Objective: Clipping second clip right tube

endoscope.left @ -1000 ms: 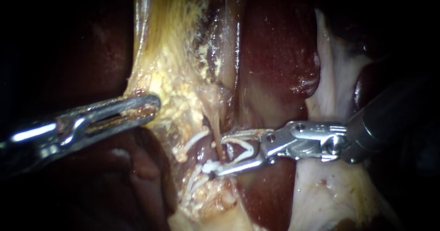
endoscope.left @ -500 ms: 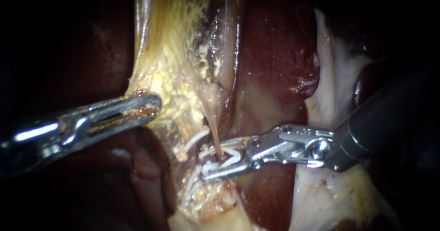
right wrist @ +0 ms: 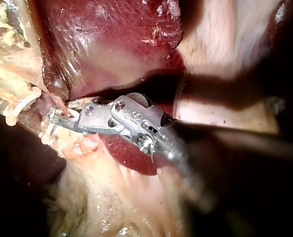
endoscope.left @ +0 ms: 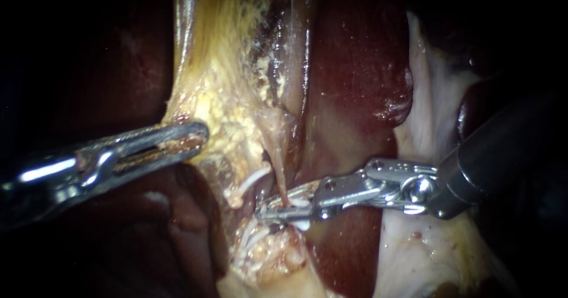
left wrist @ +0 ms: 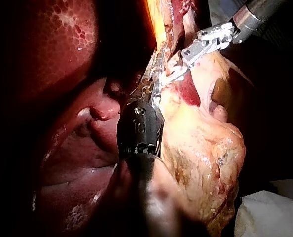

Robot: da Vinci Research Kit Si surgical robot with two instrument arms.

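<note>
clip-closing step, i reckon. right instrument (endoscope.left: 264, 211): jaws almost together, squeezing clip (endoscope.left: 299, 204) round tube (endoscope.left: 278, 178). left instrument (endoscope.left: 199, 138) clamps tissue (endoscope.left: 228, 129) beside tube. next: full squeeze, then release w/o tugging.

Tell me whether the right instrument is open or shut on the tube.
Shut on the tube: the right instrument lies nearly closed across it from both sides, a white clip pressed between.

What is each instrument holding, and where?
The left instrument grips yellowish tissue at its edge; the right instrument clamps a clip around the thin tube.
</note>
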